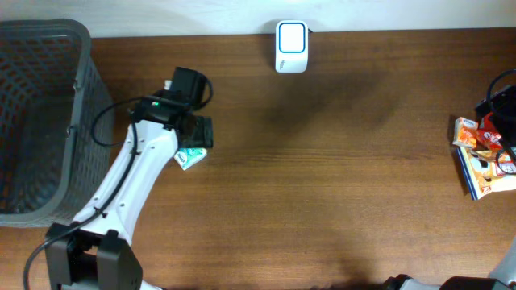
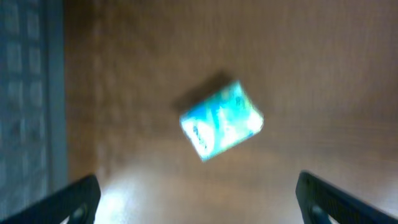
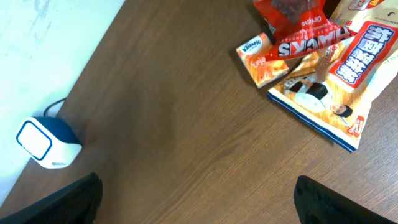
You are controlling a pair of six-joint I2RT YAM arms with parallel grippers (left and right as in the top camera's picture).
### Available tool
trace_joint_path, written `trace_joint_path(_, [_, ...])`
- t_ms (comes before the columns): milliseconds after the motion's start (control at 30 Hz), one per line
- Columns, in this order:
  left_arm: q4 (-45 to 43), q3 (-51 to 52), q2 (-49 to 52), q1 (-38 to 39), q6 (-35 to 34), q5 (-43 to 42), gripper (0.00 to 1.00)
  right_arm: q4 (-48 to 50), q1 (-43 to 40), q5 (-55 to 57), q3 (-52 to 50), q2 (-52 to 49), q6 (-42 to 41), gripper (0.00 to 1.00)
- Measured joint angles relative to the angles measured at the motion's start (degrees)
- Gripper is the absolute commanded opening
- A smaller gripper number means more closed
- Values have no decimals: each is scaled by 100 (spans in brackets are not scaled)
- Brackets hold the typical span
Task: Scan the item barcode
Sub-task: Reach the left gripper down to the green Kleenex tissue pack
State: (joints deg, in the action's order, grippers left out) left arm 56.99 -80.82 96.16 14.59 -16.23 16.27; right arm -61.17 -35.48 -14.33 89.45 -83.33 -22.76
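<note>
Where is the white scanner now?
In the overhead view the scanner stands at the far table edge, near the centre, apart from the basket on the left.

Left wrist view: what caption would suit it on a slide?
Open left gripper above a blue-green packet on the wooden table, beside a basket.

The left arm [image 1: 137, 173] stretches from its base on a slant, its wrist ending well to the left of the scanner [image 1: 291, 47] and nearer the robot than it. The left gripper [image 2: 198, 200] points downward, jaws spread wide, nothing between them. The right arm [image 1: 504, 101] shows only far to the right of the scanner. The right gripper [image 3: 198, 200] gapes equally wide and holds nothing.
</note>
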Motion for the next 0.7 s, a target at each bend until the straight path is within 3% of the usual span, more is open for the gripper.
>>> trace_joint_path(300, [-1161,940,2,-269,671,-1366,98,2,0,-15,0,-13,4,98])
trace_joint_path(400, [-1307,1034,2,-243,752,-1464,93,2,0,-15,0,-13,0,98])
trace_joint_path(700, [-2203,1829,7,-245,835,-1274,96,4,-2,-17,0,-22,4,98])
